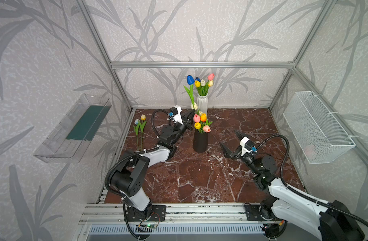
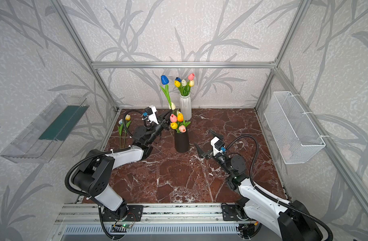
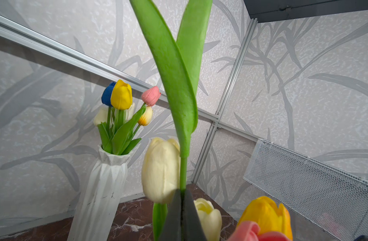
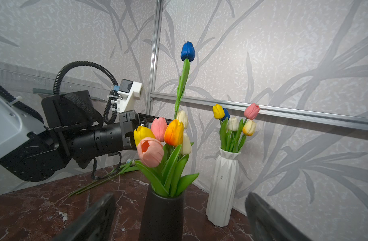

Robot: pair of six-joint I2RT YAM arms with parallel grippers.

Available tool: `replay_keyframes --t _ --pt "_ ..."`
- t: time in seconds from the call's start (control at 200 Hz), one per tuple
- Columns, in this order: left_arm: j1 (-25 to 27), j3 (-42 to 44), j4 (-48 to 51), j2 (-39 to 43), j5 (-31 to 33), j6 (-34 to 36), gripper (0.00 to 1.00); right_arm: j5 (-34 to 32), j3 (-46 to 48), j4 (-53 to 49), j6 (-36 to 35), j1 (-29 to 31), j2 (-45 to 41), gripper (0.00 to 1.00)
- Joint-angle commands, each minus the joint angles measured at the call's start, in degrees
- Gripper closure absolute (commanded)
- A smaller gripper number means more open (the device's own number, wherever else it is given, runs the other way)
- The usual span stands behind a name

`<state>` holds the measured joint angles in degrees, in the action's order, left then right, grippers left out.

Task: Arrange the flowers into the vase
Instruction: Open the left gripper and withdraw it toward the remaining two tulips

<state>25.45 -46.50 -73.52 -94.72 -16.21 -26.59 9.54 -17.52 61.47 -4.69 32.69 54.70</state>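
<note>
While the left gripper (image 3: 181,195) was clamped on the stem of the blue tulip (image 4: 183,77), holding it upright just behind the bunch (image 1: 200,123) in the black vase (image 1: 200,141), and the right gripper (image 1: 229,138) hung wide open and empty nearby, the next move seemingly called for steering that stem down into the vase.

Blue tulip (image 3: 174,83): head cut off by the upper edge in the left wrist view; only stem and leaves show.
Left gripper (image 3: 181,210): blurred and cropped at the lower edge in that view; in the right wrist view its tips are hidden behind the bouquet (image 4: 174,133).
Right gripper (image 1: 229,138): fingers (image 4: 95,219) blurred and cropped in the right wrist view.
Black vase (image 4: 162,217): base cut off in the same view.
Two loose tulips (image 1: 140,127): stem ends hidden behind the left arm (image 1: 156,154).
Wire basket (image 1: 316,125): holds a pale pink item (image 1: 309,150), too blurred to identify.
</note>
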Motion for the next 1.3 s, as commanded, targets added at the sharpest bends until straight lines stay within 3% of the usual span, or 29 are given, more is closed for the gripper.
replay_keyframes --t 0.0,0.23,0.54,0.855,1.09,1.295 --pt "0.3 3.3 -3.2 1.2 -1.1 1.0 1.00 0.2 0.1 2.5 -1.0 0.3 0.2 0.03" --pt "0.3 7.1 -1.5 3.9 -0.8 3.4 1.00 0.4 0.0 2.7 -1.1 0.3 0.8 0.03" --pt "1.1 10.3 -4.0 4.3 -5.4 4.6 1.00 0.4 -0.1 2.7 -1.5 0.3 1.4 0.03" --pt "2.1 13.4 1.5 7.4 -6.0 9.4 1.00 0.4 0.0 2.9 -1.8 0.3 1.6 0.02" --pt "2.1 15.1 9.9 10.8 -4.4 14.0 0.89 0.2 0.2 2.7 -2.1 0.3 1.6 0.02" --pt "2.1 14.5 25.9 20.5 -1.4 21.0 0.72 0.1 0.2 2.8 -2.2 0.3 1.9 0.02"
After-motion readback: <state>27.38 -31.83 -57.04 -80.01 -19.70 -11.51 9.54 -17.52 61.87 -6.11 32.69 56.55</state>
